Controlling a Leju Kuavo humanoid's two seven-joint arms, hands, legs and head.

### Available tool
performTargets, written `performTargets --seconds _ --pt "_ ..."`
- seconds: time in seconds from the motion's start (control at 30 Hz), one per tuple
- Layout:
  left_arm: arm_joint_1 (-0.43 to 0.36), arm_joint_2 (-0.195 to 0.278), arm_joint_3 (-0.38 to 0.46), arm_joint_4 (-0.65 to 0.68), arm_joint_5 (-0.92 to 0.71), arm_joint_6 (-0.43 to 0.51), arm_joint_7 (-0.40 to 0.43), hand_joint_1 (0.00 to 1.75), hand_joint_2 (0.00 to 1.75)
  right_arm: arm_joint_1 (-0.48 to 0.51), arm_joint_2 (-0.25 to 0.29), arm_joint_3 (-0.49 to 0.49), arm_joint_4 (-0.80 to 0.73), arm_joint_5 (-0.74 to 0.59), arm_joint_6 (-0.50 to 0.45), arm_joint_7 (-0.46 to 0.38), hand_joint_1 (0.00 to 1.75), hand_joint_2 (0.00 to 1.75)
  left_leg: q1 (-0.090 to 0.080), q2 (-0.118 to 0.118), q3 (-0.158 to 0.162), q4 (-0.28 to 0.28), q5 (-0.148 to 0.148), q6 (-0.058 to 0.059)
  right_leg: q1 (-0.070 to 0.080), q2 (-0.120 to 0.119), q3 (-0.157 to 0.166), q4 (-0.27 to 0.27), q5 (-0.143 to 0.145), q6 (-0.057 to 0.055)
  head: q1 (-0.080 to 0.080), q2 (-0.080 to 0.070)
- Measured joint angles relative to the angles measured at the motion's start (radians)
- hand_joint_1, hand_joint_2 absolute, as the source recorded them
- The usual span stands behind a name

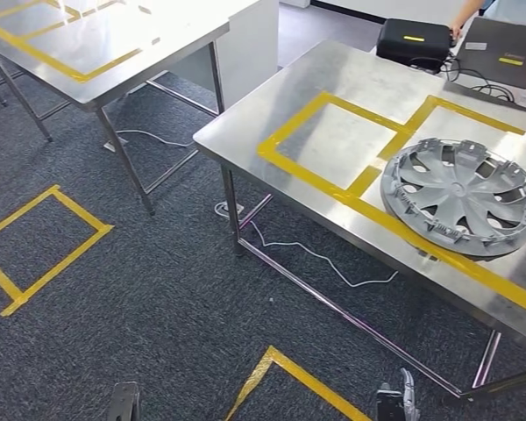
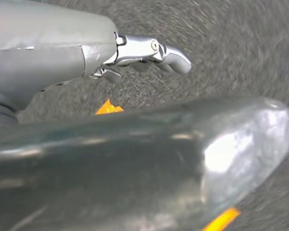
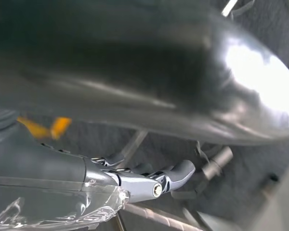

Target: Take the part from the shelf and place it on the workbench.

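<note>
The fingers (image 2: 172, 55) of the left hand (image 2: 110, 62) are silver metal, stretched out straight over dark speckled carpet (image 1: 148, 298) and holding nothing; the right hand's (image 3: 110, 180) fingers (image 3: 179, 173) likewise reach out bare, apart from anything. Both hands hang well above the floor. The part (image 1: 460, 195) — a grey plastic hubcap, round, with curved spokes, openings between them and clipped tabs round its rim — lies flat on the desk (image 1: 300, 96), overlapping a yellow tape (image 1: 313, 180) line beside a taped rectangle. The desk top is brushed steel on thin shiny legs. A black case (image 1: 414, 39) and cables sit at its far edge. Yellow tape squares mark the carpet.
</note>
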Motion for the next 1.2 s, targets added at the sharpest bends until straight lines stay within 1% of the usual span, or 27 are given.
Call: performTargets --seconds 0.07,0.1,0.13,0.17,0.2,0.27,0.3,0.33,0.4,0.5,0.6,0.63,0.67,0.7,0.73,0.77,0.8,0.83,0.87,0.9,0.97,1.0,1.03,1.1,1.13,1.17,1.2 --pt "-0.003 0.000 0.030 0.000 0.065 -0.028 -0.073 0.00 0.00 -0.008 0.005 -0.023 0.029 -0.059 0.046 -0.001 0.00 0.00 0.002 0.045 -0.047 0.132 -0.084 -0.010 0.000 -0.032 -0.013 0.001 0.008 -0.001 -0.007 0.000" --pt "-0.005 0.000 0.050 -0.001 0.103 -0.047 -0.114 0.00 0.00 -0.013 0.009 -0.037 0.048 -0.087 0.060 -0.001 0.00 0.00 0.003 0.055 -0.058 0.179 -0.100 -0.014 0.000 -0.049 -0.018 0.001 0.011 0.000 -0.008 0.000" --pt "-0.006 0.001 0.071 -0.003 0.133 -0.064 -0.146 0.00 0.00 -0.018 0.014 -0.052 0.065 -0.108 0.068 -0.001 0.00 0.00 0.005 0.061 -0.050 0.191 -0.095 -0.017 -0.001 -0.066 -0.020 0.002 0.013 0.002 -0.008 0.000" --pt "-0.006 0.003 0.089 -0.006 0.157 -0.080 -0.169 0.00 0.00 -0.021 0.018 -0.065 0.081 -0.124 0.073 -0.001 0.00 0.00 0.007 0.068 -0.022 0.163 -0.075 -0.019 -0.002 -0.082 -0.021 0.003 0.015 0.004 -0.009 0.000" --pt "-0.005 0.004 0.102 -0.010 0.167 -0.090 -0.177 0.00 0.00 -0.024 0.021 -0.075 0.093 -0.132 0.076 -0.001 0.00 0.00 0.008 0.084 0.021 0.106 -0.049 -0.021 -0.002 -0.096 -0.020 0.005 0.015 0.007 -0.010 0.000" --pt "-0.007 0.006 0.118 -0.015 0.172 -0.098 -0.178 0.00 0.00 -0.028 0.024 -0.088 0.110 -0.137 0.078 -0.001 0.00 0.00 0.004 0.129 0.104 -0.015 -0.016 -0.018 0.000 -0.122 -0.028 0.012 0.013 0.016 -0.018 0.000" --pt "-0.008 0.006 0.124 -0.016 0.173 -0.100 -0.178 0.00 0.00 -0.030 0.024 -0.094 0.117 -0.137 0.078 -0.002 0.00 0.00 0.002 0.144 0.126 -0.051 -0.014 -0.012 0.003 -0.133 -0.029 0.016 0.010 0.021 -0.020 0.000" --pt "-0.009 0.007 0.129 -0.017 0.173 -0.101 -0.178 0.00 0.00 -0.032 0.024 -0.098 0.123 -0.137 0.078 -0.002 0.00 0.00 -0.001 0.145 0.131 -0.066 -0.019 -0.003 0.005 -0.144 -0.030 0.020 0.009 0.025 -0.021 0.000" --pt "-0.007 0.007 0.137 -0.017 0.173 -0.102 -0.178 0.00 0.00 -0.036 0.024 -0.102 0.131 -0.138 0.079 -0.002 0.00 0.00 -0.001 0.124 0.126 -0.074 -0.023 0.016 0.004 -0.156 -0.027 0.026 0.004 0.034 -0.019 0.000" --pt "-0.005 0.008 0.140 -0.018 0.173 -0.103 -0.178 0.00 0.00 -0.038 0.024 -0.102 0.135 -0.137 0.080 -0.002 0.00 0.00 0.003 0.101 0.124 -0.077 -0.019 0.033 -0.001 -0.108 -0.042 0.057 -0.026 0.045 -0.015 0.000" --pt "-0.007 0.008 0.140 -0.019 0.173 -0.103 -0.178 0.00 0.00 -0.039 0.024 -0.103 0.137 -0.137 0.081 -0.003 0.00 0.00 0.003 0.096 0.123 -0.077 -0.018 0.037 -0.003 -0.083 -0.053 0.084 -0.042 0.046 -0.013 0.000" --pt "-0.008 0.008 0.140 -0.019 0.174 -0.103 -0.178 0.00 0.00 -0.039 0.024 -0.104 0.138 -0.137 0.081 -0.003 0.00 0.00 0.003 0.092 0.122 -0.077 -0.017 0.039 -0.003 -0.071 -0.065 0.111 -0.056 0.046 -0.012 0.000" --pt "-0.009 0.008 0.140 -0.020 0.174 -0.103 -0.178 0.00 0.00 -0.038 0.024 -0.106 0.141 -0.138 0.081 -0.003 0.00 0.00 0.002 0.081 0.119 -0.077 -0.015 0.042 -0.004 -0.055 -0.099 0.182 -0.085 0.046 -0.010 0.000" --pt "-0.008 0.009 0.139 -0.022 0.180 -0.114 -0.178 0.00 0.00 -0.039 0.023 -0.110 0.146 -0.142 0.089 -0.003 0.00 0.00 0.001 0.060 0.116 -0.077 -0.012 0.045 -0.004 -0.040 -0.130 0.238 -0.096 0.046 -0.009 0.000" --pt "-0.006 0.009 0.135 -0.028 0.197 -0.138 -0.178 0.00 0.00 -0.040 0.023 -0.115 0.153 -0.149 0.106 -0.003 0.00 0.00 0.000 0.037 0.114 -0.076 -0.009 0.046 -0.004 -0.029 -0.145 0.262 -0.088 0.044 -0.008 0.000" --pt "-0.001 0.011 0.121 -0.042 0.237 -0.179 -0.178 0.00 0.00 -0.044 0.023 -0.122 0.162 -0.158 0.132 -0.003 0.00 0.00 -0.001 0.013 0.113 -0.076 -0.005 0.046 -0.005 -0.014 -0.143 0.246 -0.063 0.042 -0.008 0.000" --pt "0.007 0.013 0.093 -0.064 0.303 -0.235 -0.178 0.00 0.00 -0.050 0.022 -0.131 0.173 -0.168 0.166 -0.003 0.00 0.00 -0.001 -0.006 0.112 -0.076 -0.002 0.042 -0.008 0.011 -0.111 0.172 -0.022 0.039 -0.008 0.000" --pt "0.015 0.016 0.054 -0.088 0.382 -0.287 -0.178 0.00 0.00 -0.056 0.021 -0.140 0.186 -0.175 0.195 -0.003 0.00 0.00 -0.001 -0.018 0.109 -0.074 0.000 0.038 -0.011 0.034 -0.082 0.104 0.001 0.037 -0.008 0.000" --pt "0.023 0.019 0.007 -0.112 0.463 -0.331 -0.178 0.00 0.00 -0.064 0.020 -0.150 0.201 -0.179 0.217 -0.003 0.00 0.00 -0.001 -0.029 0.103 -0.072 0.004 0.033 -0.013 0.053 -0.062 0.061 0.013 0.036 -0.008 0.000" --pt "0.029 0.024 -0.041 -0.131 0.531 -0.359 -0.179 0.00 0.00 -0.071 0.019 -0.159 0.215 -0.181 0.232 -0.002 0.00 0.00 0.001 -0.040 0.096 -0.072 0.008 0.026 -0.014 0.062 -0.056 0.044 0.013 0.034 -0.008 0.000" --pt "0.041 0.034 -0.123 -0.158 0.612 -0.375 -0.179 0.00 0.00 -0.085 0.019 -0.171 0.239 -0.181 0.248 -0.002 0.00 0.00 0.006 -0.058 0.083 -0.072 0.017 0.012 -0.012 0.043 -0.056 0.042 0.018 0.026 -0.009 0.000" --pt "0.048 0.037 -0.161 -0.167 0.636 -0.373 -0.179 0.00 0.00 -0.093 0.018 -0.175 0.251 -0.180 0.253 -0.002 0.00 0.00 0.005 -0.049 0.076 -0.064 0.012 0.007 -0.013 0.031 -0.057 0.040 0.022 0.020 -0.010 0.000" --pt "0.053 0.038 -0.196 -0.173 0.657 -0.370 -0.179 0.00 0.00 -0.101 0.018 -0.178 0.264 -0.176 0.257 -0.003 0.00 0.00 0.004 -0.028 0.063 -0.039 -0.006 0.002 -0.014 0.017 -0.057 0.037 0.026 0.014 -0.013 0.000" --pt "0.059 0.039 -0.256 -0.175 0.696 -0.374 -0.178 0.00 0.00 -0.113 0.017 -0.182 0.292 -0.165 0.259 -0.003 0.00 0.00 0.001 0.029 0.010 0.072 -0.072 -0.004 -0.013 -0.014 -0.058 0.034 0.029 0.006 -0.020 0.000" --pt "0.059 0.040 -0.275 -0.169 0.719 -0.386 -0.178 0.00 0.00 -0.118 0.016 -0.184 0.306 -0.158 0.259 -0.003 0.00 0.00 0.002 0.046 -0.023 0.142 -0.105 -0.008 -0.012 -0.030 -0.060 0.034 0.030 0.005 -0.022 0.000" --pt "0.059 0.042 -0.285 -0.159 0.744 -0.403 -0.178 0.00 0.00 -0.122 0.015 -0.187 0.320 -0.151 0.259 -0.003 0.00 0.00 0.004 0.054 -0.046 0.195 -0.124 -0.010 -0.012 -0.046 -0.062 0.034 0.029 0.005 -0.022 0.000" --pt "0.060 0.045 -0.290 -0.146 0.770 -0.422 -0.177 0.00 0.00 -0.128 0.014 -0.188 0.335 -0.144 0.259 -0.003 0.00 0.00 0.006 0.058 -0.053 0.217 -0.125 -0.012 -0.012 -0.061 -0.063 0.034 0.029 0.005 -0.023 0.000"
